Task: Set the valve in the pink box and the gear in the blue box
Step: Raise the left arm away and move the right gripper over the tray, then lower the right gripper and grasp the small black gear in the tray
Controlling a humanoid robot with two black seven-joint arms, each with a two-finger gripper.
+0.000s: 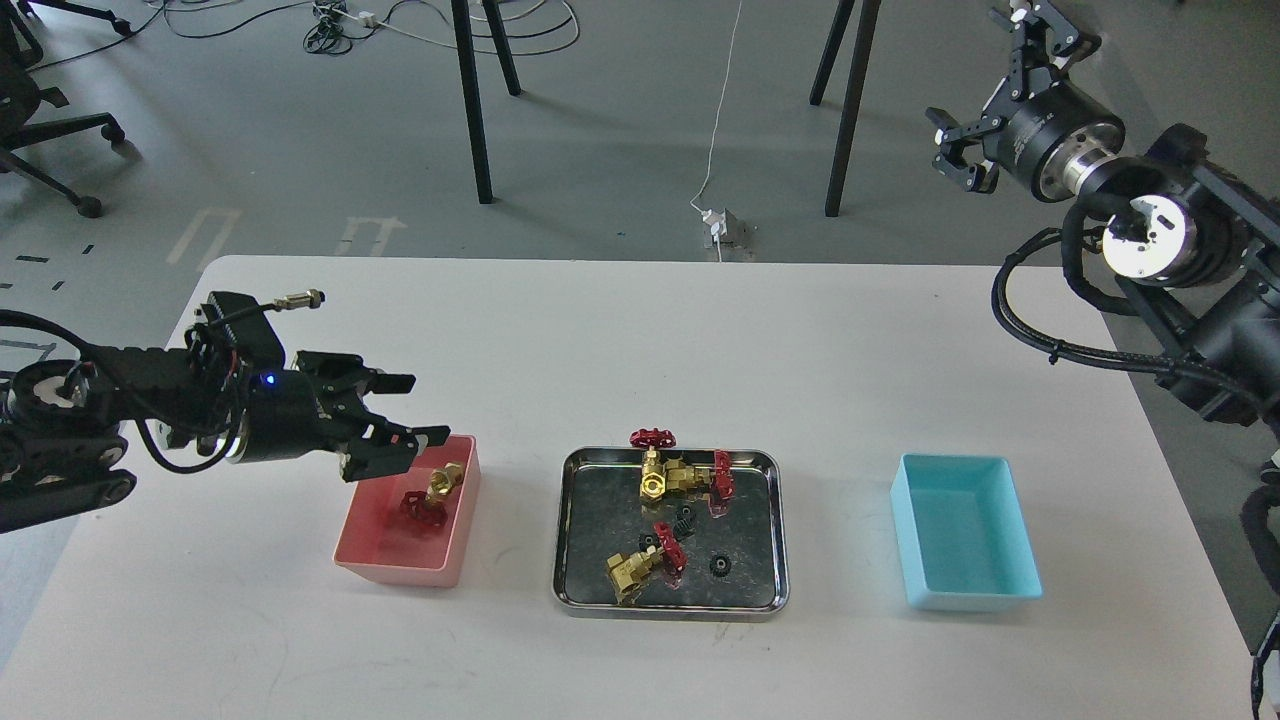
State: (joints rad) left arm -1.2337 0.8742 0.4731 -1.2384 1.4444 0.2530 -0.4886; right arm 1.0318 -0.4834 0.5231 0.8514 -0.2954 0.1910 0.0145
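A brass valve (432,495) with a red handwheel lies inside the pink box (400,562) at left. My left gripper (412,408) is open and empty, raised above the box's far left rim. Several more valves (668,474) and small black gears (718,565) lie in the steel tray (570,590) at centre. The blue box (960,540) stands empty at right. My right gripper (985,95) is open, held high beyond the table's far right corner.
Black chair and table legs (475,100) stand on the floor behind the table. Cables and a power plug (722,228) lie near the far table edge. The right arm's cables (1060,330) hang over the table's right edge.
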